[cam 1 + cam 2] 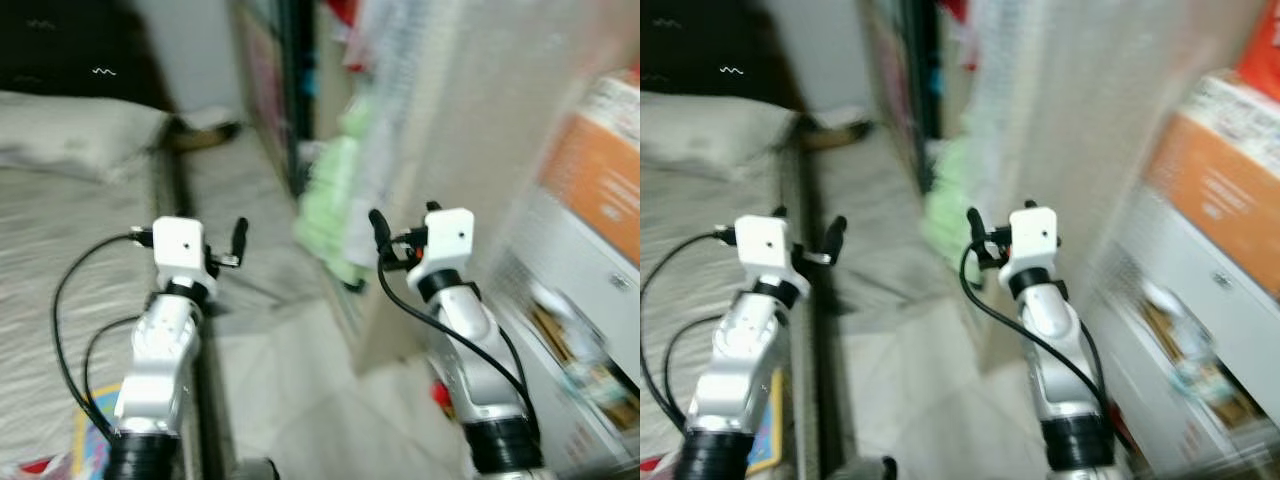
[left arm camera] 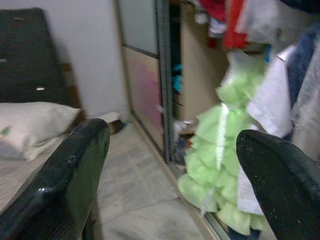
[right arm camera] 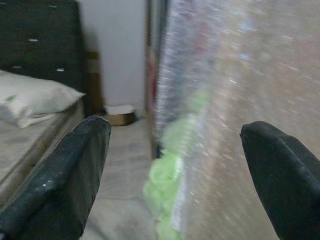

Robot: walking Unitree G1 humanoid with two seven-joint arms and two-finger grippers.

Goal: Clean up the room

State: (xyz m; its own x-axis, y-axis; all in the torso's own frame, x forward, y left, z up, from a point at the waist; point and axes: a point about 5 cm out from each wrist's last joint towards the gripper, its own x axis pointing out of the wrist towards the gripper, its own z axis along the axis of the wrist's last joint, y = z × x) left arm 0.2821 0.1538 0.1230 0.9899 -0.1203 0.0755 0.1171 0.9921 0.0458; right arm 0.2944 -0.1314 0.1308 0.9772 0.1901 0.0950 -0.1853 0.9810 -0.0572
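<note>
Head views, blurred: bed (image 1: pixel 60 230) at 9 o'clock, green garment (image 1: pixel 335 215) at 12, orange box (image 1: pixel 1220 205) at 3. Left wrist: left gripper (image 2: pixel 172 175) spread, empty; garment hangs at the wardrobe (image 2: pixel 150 85) opening, looks soft, light; pinch a bunched fold. Right wrist: right gripper (image 3: pixel 175 172) spread, empty; pillow (image 3: pixel 35 102) at 9.

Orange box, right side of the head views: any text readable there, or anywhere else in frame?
None can be read.
Orange box: pale lines of print on its face, too blurred to read.
White strip above it: faint marks, too blurred to read.
Colourful item on the bed edge: printing too small and cut off to read.
</note>
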